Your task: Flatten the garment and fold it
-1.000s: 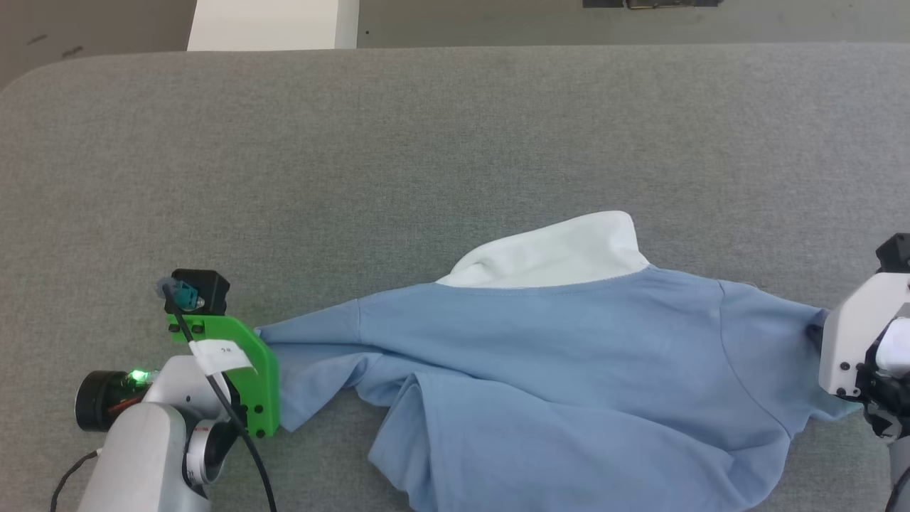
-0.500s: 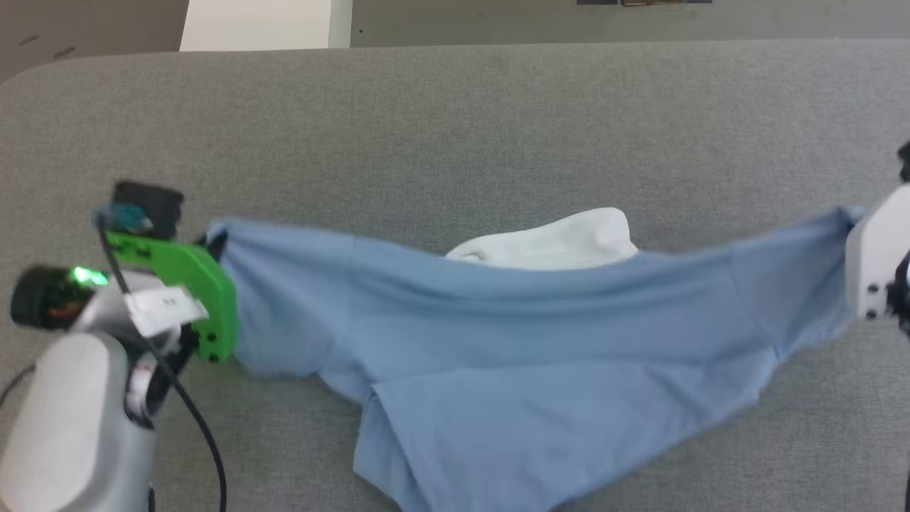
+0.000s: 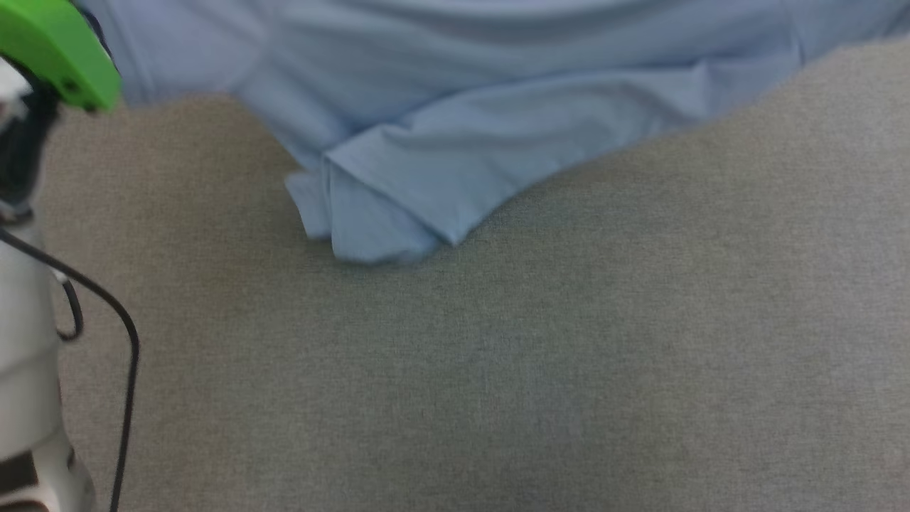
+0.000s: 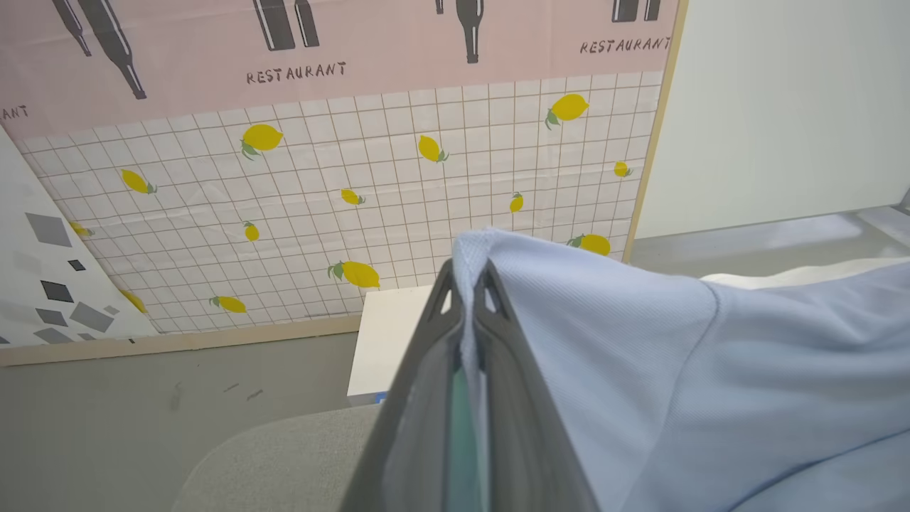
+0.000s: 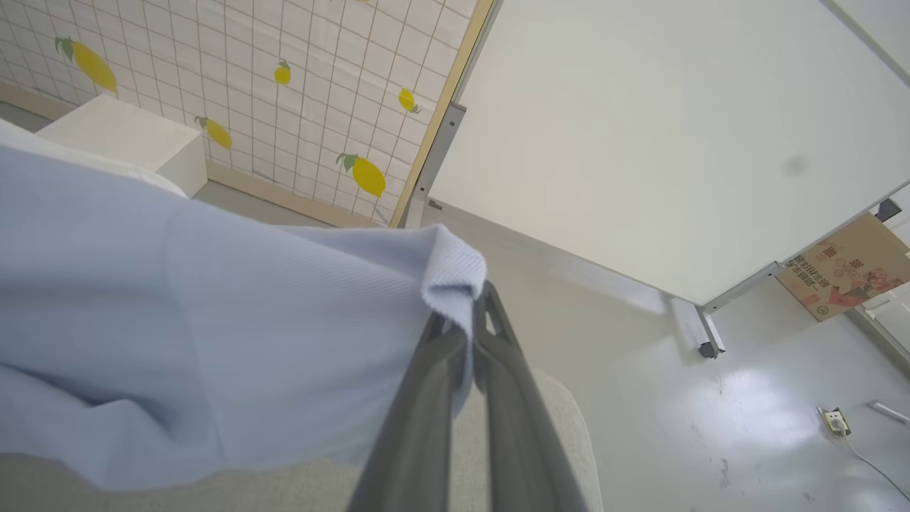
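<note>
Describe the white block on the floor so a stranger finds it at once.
Start at the wall covering with a grid and yellow lemons. At its foot, on the grey floor beyond the rounded corner of the grey table, stands the white block. Unlike the wall behind, it is plain and box-shaped.

The grey worktop [image 3: 569, 355] lies bare across the near and right parts. The garment [image 3: 441, 135] spans the far side, one fold sagging onto it; a black cable [image 3: 134, 348] hangs at left.
</note>
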